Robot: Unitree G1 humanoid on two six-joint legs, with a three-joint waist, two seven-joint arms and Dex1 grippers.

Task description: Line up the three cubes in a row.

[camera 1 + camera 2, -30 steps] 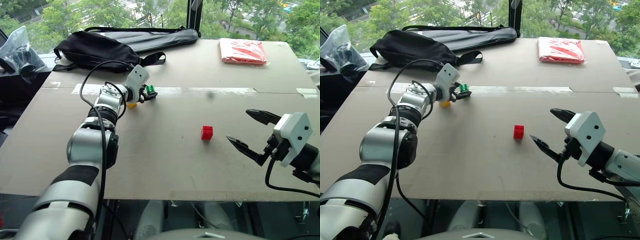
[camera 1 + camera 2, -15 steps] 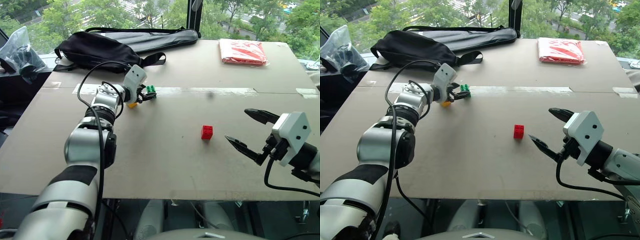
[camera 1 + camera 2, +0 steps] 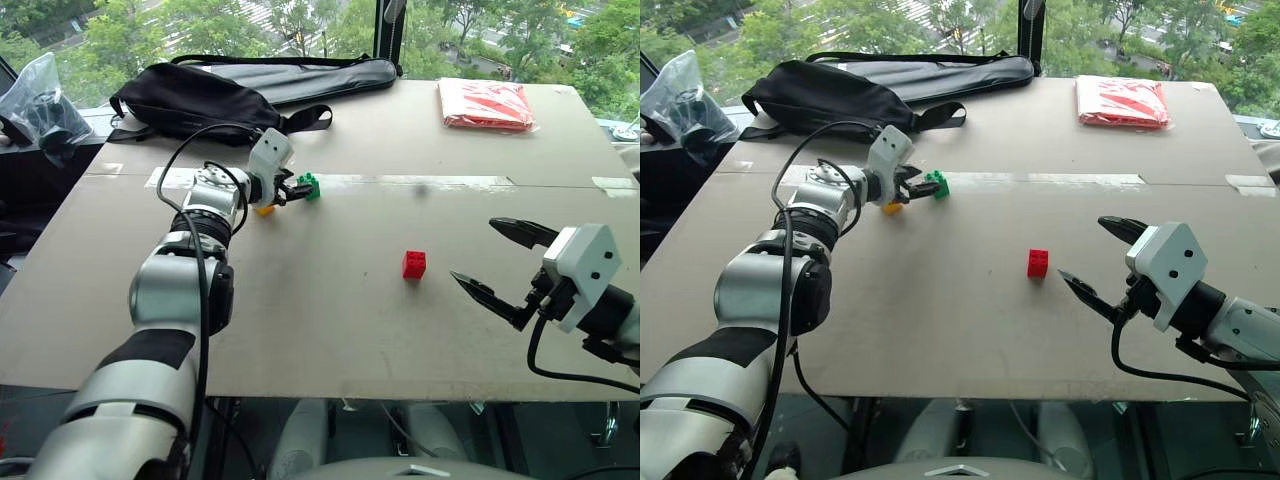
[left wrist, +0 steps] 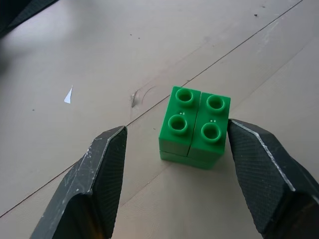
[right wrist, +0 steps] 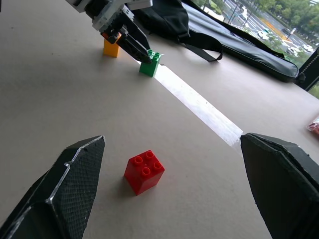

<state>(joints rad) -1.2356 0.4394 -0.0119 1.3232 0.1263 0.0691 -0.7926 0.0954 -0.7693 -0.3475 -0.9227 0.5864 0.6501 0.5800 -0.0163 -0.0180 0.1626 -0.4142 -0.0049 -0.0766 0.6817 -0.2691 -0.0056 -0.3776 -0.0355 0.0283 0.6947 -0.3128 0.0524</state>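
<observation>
Pincer first: the left pincer (image 4: 172,164) stands with its jaws apart around the green cube (image 4: 195,125), one finger touching or almost touching the cube's side and the other well clear of it, so nothing is clamped. The right pincer (image 3: 495,263) hangs spread wide near the front right of the worktop (image 3: 330,330), empty, with the red cube (image 5: 144,172) sitting between its tips in the right wrist view but some way beyond them.

On the worktop itself, the green cube rests upright, studs up, at the edge of the pale tape strip (image 3: 420,183) that runs across the board. The yellow cube (image 5: 110,48) stands just beside the left pincer on its near-left side, close to the green one but not touching it. The red cube sits alone near the middle of the board, well apart from the other two.

As a judgement of progress: green and yellow are near each other and could count as the start of a row, though whether they are truly aligned is hard to tell. The red cube is clearly not in line yet, so the main work left looks to be bringing the three cubes together, then tidying the spacing.
</observation>
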